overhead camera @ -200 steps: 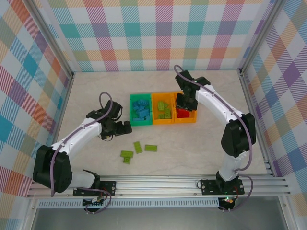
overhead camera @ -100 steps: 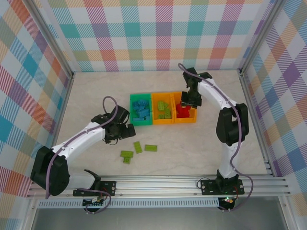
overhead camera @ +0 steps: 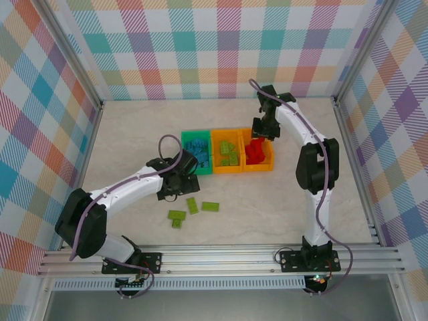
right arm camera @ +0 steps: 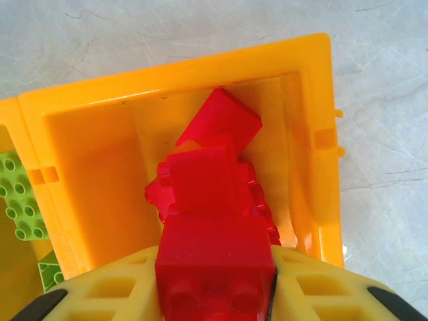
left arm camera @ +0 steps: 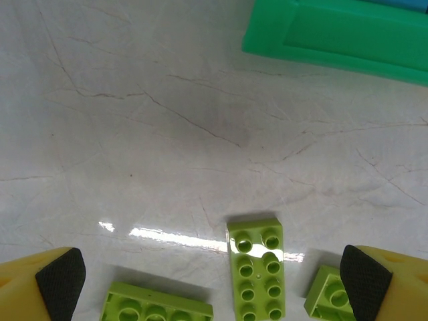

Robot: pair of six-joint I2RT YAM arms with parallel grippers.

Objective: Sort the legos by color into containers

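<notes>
Right wrist view: a red brick (right arm camera: 214,257) is clamped between the right gripper (right arm camera: 215,301) fingers, above piled red bricks (right arm camera: 221,124) in the right orange bin (right arm camera: 314,134). The left gripper (left arm camera: 212,279) is spread wide over loose lime bricks (left arm camera: 255,271), which lie between the green bin (left arm camera: 334,33) and the near edge of the table (left arm camera: 134,134), with bare tabletop around them.

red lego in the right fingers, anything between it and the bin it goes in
Nothing visible does. The red lego in the right fingers hangs over the open orange bin, with other red legos piled below it.

Robot lab test cell: plaid panel walls (overhead camera: 227,47), aluminium frame rail (overhead camera: 221,257), marble-look tabletop (overhead camera: 134,134)
</notes>
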